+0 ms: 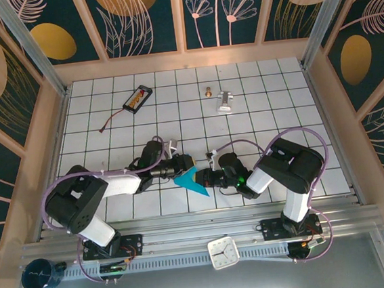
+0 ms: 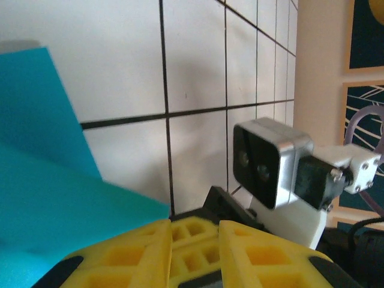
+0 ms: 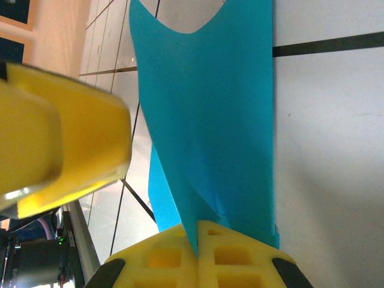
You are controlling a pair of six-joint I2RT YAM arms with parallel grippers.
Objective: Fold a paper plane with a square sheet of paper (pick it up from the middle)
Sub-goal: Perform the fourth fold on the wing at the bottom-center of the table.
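Pinching the folded teal paper (image 3: 210, 120) at one edge, the right gripper (image 3: 198, 231) has its yellow fingers pressed together on it. Left gripper (image 2: 195, 231): fingers slightly parted, nothing between them, the paper just beside one finger. The paper sits between both grippers, over the tiled table (image 1: 257, 110), near its front edge.

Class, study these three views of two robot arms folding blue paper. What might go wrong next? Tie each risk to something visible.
1. The right gripper alone pinches the square sheet of paper, at one end; the curved sheet may slip or unfold.
2. The left gripper, jaws slightly parted, sits beside the sheet without holding it; closing may crumple it.
3. Both grippers crowd together in the top view; they might collide.
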